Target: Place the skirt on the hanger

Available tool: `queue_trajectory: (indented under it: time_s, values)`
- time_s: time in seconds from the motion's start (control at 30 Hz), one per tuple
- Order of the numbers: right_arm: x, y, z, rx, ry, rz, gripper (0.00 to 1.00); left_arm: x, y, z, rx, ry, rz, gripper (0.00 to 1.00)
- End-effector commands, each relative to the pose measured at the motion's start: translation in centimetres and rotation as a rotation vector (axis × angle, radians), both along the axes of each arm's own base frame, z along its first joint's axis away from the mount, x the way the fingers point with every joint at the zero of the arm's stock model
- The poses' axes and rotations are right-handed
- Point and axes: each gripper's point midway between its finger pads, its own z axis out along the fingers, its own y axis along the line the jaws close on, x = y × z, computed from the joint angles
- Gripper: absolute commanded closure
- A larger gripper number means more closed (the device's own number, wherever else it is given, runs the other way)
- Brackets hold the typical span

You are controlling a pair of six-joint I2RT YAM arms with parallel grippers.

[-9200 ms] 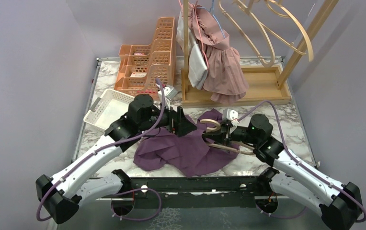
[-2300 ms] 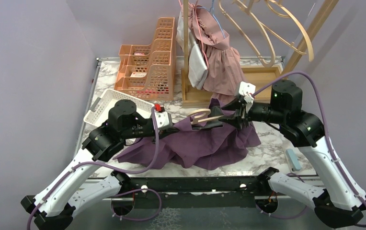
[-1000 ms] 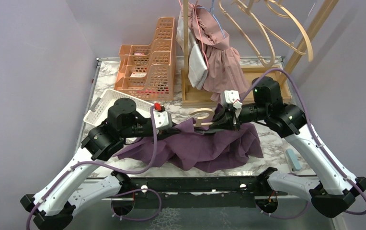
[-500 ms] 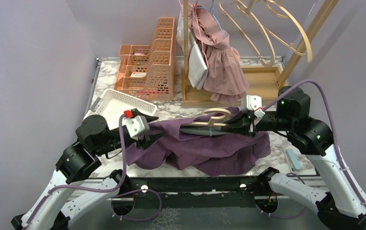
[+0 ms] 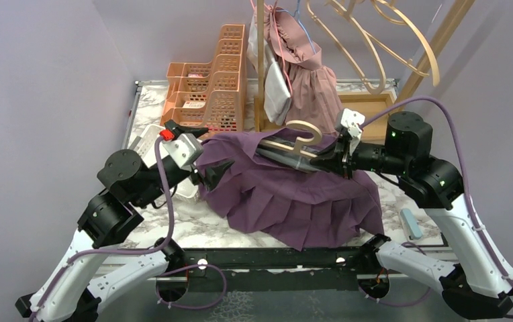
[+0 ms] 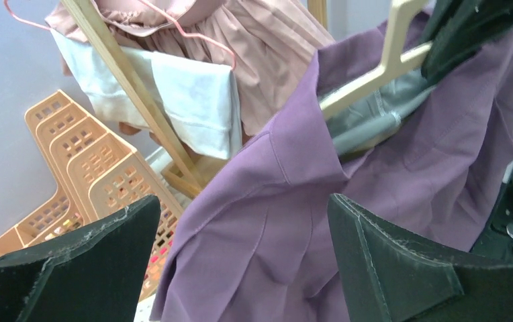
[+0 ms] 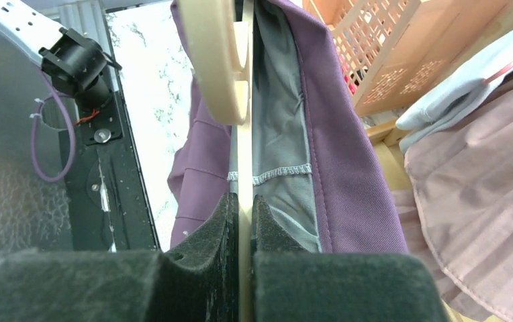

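Right wrist view: the right gripper point(image 7: 241, 204) is seen clamped on the thin bar of the wooden hanger point(image 7: 217, 60), over which the purple skirt point(image 7: 338, 134) is draped. From above, the skirt is held over the middle of the table point(image 5: 173, 228), its hem spread toward 6 o'clock. The left gripper point(image 5: 208, 149) is spread wide at the skirt's 9 o'clock edge.

— What do the arms look like?
— The left arm point(image 5: 106, 216) and right arm point(image 5: 477, 249) have white shells on the long links and black rounded joint housings. A purple cable point(image 5: 420, 100) loops along each.
— And the tips?
— Black wedge-shaped fingers point(image 6: 388, 261), rough like foam. Each wrist carries a white camera block point(image 5: 185, 145); the left one has a red patch point(image 5: 168, 135). A green light point(image 5: 393, 133) glows on the right arm.
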Motion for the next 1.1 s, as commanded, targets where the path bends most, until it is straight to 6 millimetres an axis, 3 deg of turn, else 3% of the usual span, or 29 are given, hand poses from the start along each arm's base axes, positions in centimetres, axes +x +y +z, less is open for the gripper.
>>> queue_trajectory:
  time_s: [0.0,0.23,0.53,0.77,1.07]
  values:
    - [-0.2,-0.2,2.0,0.056,-0.134,0.016,0.99,1.6,-0.7,3.0,-0.114,-0.052,0.038,0.04]
    - [0.0,-1.6,-4.4,-0.009,-0.076,-0.063,0.99,4.0,-2.0,4.2,-0.210,-0.092,0.075,0.04]
    - [5.9,-5.8,-9.5,-0.056,0.051,-0.544,0.99,6.6,-4.3,2.3,-0.173,-0.052,0.082,0.04]
    - [7.7,-9.7,-11.8,-0.063,0.030,-0.807,0.99,7.4,-5.3,1.7,-0.181,-0.036,0.069,0.03]
    - [7.9,-13.0,-11.5,-0.008,0.003,-1.006,0.99,8.2,-7.6,3.0,-0.208,-0.032,0.005,0.03]
